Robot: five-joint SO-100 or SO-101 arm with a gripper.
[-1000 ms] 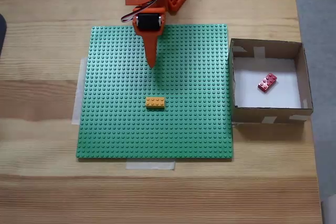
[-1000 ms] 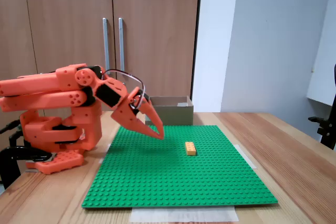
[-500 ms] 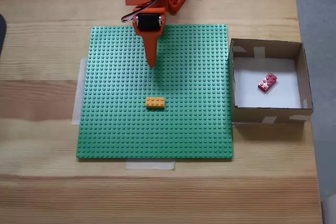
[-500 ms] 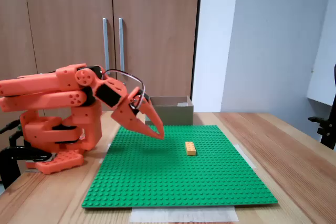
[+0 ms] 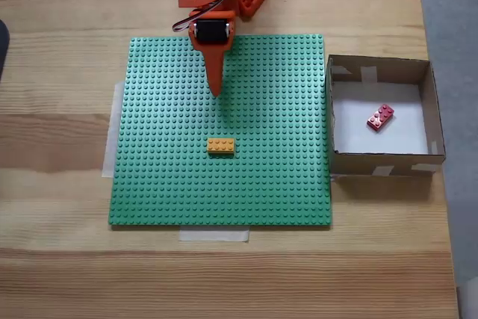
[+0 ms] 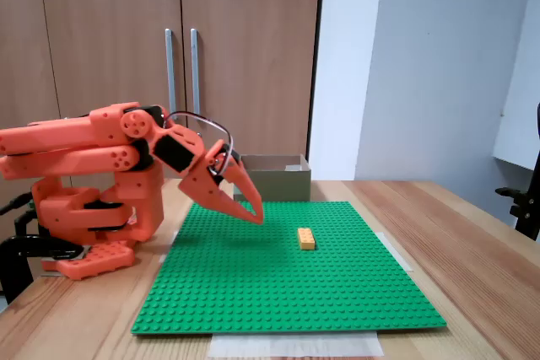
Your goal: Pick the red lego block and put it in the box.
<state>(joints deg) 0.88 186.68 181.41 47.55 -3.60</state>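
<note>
Since already sitting in the box (image 5: pixel 432 113), red lego block (image 5: pixel 380 117): light, rigid, slick; best pinched across long sides. Jaws closed, empty.

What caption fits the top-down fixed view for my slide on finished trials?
Red lego block lies in the box; the gripper, jaws shut and empty, hangs over the green baseplate.

Yellow-orange brick (image 5: pixel 220 145) on green baseplate (image 5: pixel 164 184) (taped to wooden table (image 5: pixel 60 259)).
</note>
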